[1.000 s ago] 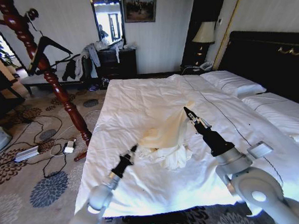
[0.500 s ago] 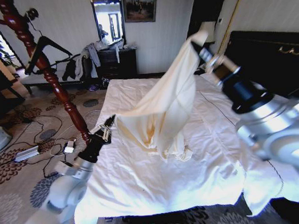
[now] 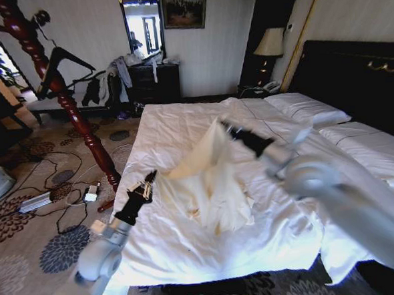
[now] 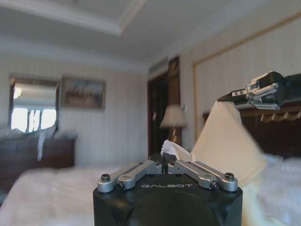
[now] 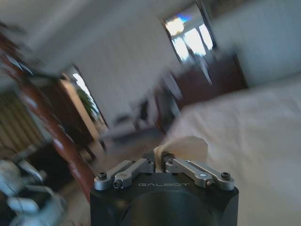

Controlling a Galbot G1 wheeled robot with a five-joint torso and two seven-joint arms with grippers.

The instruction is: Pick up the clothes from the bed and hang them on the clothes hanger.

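The clothes, a cream shirt, are held up off the bed by both pincers, w/ the lower folds bunched on the white duvet betw. the two arms. The right pincer is seen above the middle of the bed, fingers pressed together on the shirt's top edge; the fabric hangs down from it as a peaked tent. In the right wrist view the right pincer is shown w/ a cream fold pinched betw. the closed fingers. The left pincer is seen lower and nearer the bed's left edge, tips closed on a corner of the shirt, which is stretched from there twd. the right pincer. In the left wrist view a small bunch of pale cloth is gripped by the left pincer; beyond it the shirt is seen rising to the other arm's pincer.

The clothes hanger, black, is seen hung on the reddish wooden pole, well apart from the left pincer, out past the bed's left side over the patterned carpet. The dark headboard lies beyond the right pincer.
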